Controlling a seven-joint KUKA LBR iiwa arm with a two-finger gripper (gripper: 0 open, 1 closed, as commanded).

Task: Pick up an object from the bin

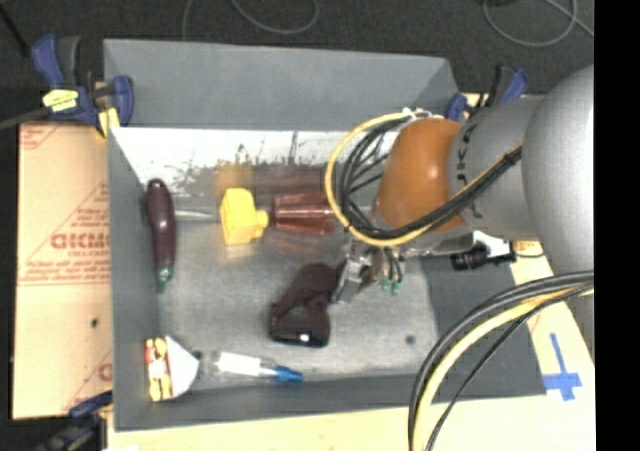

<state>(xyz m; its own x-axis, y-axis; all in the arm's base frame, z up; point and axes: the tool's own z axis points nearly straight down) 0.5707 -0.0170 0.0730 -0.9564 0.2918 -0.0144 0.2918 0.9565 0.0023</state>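
Saw the gripper [357, 277] low near the middle of the bin [210, 309], at the upper right end of a dark brown cloth [300, 311]. Could not tell whether open or closed, nor whether touching the cloth. Found a reddish-brown cylinder [300, 213] just beyond, toward the far wall, with a yellow block [240, 216] beside it. Noted a purple toy eggplant [159, 224] along the left wall, a white tube [250, 367] by the near edge, and a crumpled wrapper [168, 367] in the near left corner.
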